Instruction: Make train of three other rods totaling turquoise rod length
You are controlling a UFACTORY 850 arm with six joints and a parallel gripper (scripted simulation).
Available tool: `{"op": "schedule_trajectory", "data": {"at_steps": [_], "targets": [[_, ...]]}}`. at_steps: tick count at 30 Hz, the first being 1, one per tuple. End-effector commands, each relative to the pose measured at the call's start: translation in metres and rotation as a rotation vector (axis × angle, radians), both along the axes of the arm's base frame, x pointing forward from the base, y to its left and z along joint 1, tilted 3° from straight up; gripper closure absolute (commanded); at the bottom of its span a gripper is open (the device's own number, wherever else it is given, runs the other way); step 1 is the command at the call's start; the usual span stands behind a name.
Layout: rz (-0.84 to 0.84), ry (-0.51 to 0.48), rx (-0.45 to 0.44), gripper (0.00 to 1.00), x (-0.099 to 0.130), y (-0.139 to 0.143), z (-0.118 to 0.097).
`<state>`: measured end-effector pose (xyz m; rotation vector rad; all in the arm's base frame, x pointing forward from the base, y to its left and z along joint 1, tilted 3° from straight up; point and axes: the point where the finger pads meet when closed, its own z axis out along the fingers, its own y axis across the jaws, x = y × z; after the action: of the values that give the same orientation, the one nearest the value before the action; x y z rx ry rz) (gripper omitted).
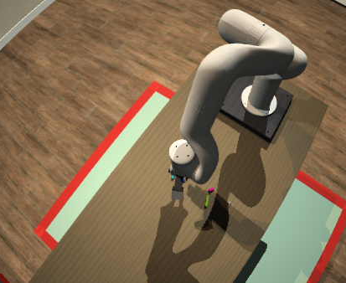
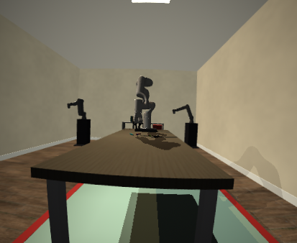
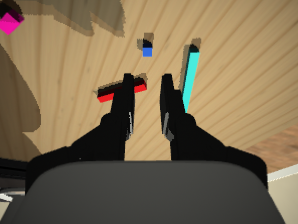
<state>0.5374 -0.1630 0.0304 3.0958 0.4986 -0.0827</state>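
In the wrist view my gripper (image 3: 147, 87) hangs above the table with its fingers drawn in to a narrow gap, and only bare wood shows between the tips. A red rod (image 3: 107, 94) lies flat below, partly hidden by the left finger. The turquoise rod (image 3: 191, 70) lies just right of the right finger, slanting away. A small blue rod (image 3: 147, 51) lies beyond the fingertips. A magenta rod (image 3: 10, 22) (image 1: 210, 190) is at the far left. In the top view my gripper (image 1: 177, 200) points down near the table's middle, and a lime rod (image 1: 206, 201) lies to its right beside the magenta one.
The long wooden table (image 1: 110, 234) (image 2: 130, 162) carries the arm's dark base plate (image 1: 277, 113) at one end. The arm's shadows fall across the table around the rods. Two other small arms on black stands (image 2: 83, 131) (image 2: 190, 134) flank the table's far end.
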Motion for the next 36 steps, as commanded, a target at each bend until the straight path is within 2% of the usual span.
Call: {"op": "schedule_trajectory", "data": {"at_steps": [1, 25, 36], "targets": [[0.0, -0.002, -0.001, 0.76, 0.001, 0.0, 0.001], [0.0, -0.002, -0.001, 0.76, 0.001, 0.0, -0.001], [0.0, -0.002, -0.002, 0.76, 0.0, 0.0, -0.01]]}}
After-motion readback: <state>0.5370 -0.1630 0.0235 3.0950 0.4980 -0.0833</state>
